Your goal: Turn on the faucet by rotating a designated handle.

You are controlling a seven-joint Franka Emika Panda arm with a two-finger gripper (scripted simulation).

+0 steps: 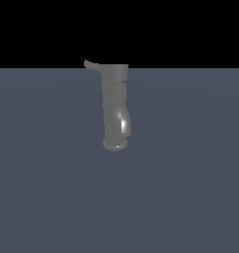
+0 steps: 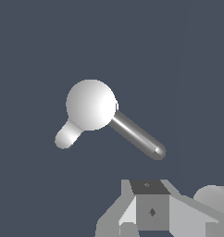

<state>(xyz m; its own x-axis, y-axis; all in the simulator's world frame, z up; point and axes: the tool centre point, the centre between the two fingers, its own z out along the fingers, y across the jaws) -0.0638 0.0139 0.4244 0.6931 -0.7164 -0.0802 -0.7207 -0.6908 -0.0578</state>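
The faucet (image 1: pixel 114 106) stands upright on the grey floor, a dull grey cylinder with a flared base and a shiny spout bulge (image 1: pixel 124 123) low on its side. Its handle (image 1: pixel 90 64) is a thin curved lever sticking out from the top cap toward the exterior view's left. From above, the wrist view shows the round cap of the faucet (image 2: pixel 91 104), the spout (image 2: pixel 137 133) as a shiny rod, and the short handle (image 2: pixel 67 135). Only part of my gripper (image 2: pixel 151 210) shows, above the faucet and apart from the handle. Its jaws are not readable. The exterior view does not show the gripper.
A flat blue-grey floor (image 1: pixel 190 197) surrounds the faucet, with black background behind it. A pale rounded part of the arm (image 2: pixel 214 196) shows beside the gripper in the wrist view.
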